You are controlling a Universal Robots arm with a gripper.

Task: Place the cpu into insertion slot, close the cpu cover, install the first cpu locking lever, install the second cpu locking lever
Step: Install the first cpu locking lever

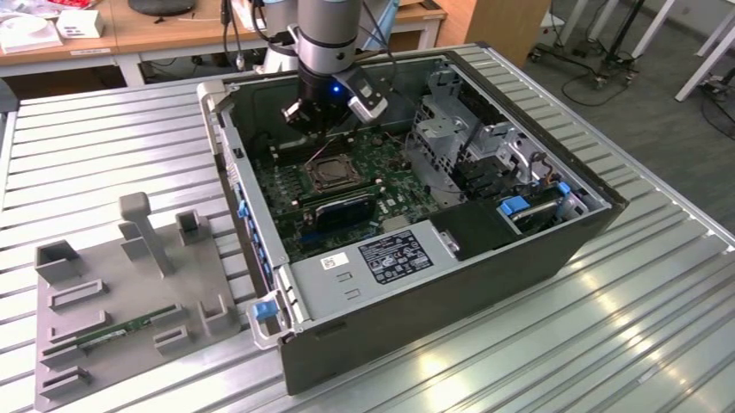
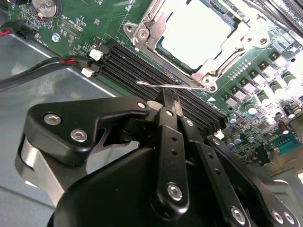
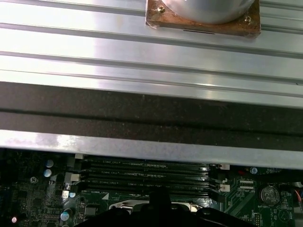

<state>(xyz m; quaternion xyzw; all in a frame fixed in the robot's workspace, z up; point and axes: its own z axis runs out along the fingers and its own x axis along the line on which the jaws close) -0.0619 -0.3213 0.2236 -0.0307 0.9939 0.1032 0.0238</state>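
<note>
As seen in second wrist view, cpu (image 2: 196,29) sat in insertion slot (image 2: 226,18), cpu cover (image 2: 152,29) down around it. Locking lever (image 2: 165,85): thin stiff wire, springy, likely slippery; best taken near free end. Gripper (image 2: 165,98) hovered just beside lever, jaws clenched together, nothing visibly grasped; lever contact not determinable.

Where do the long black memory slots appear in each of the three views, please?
Exterior view: memory slots lie inside the computer case, just below the silver-framed cpu cover.
Second wrist view: they run diagonally between the cpu cover and the gripper.
First wrist view: a horizontal row.
Shared landmark: the green motherboard.
</note>
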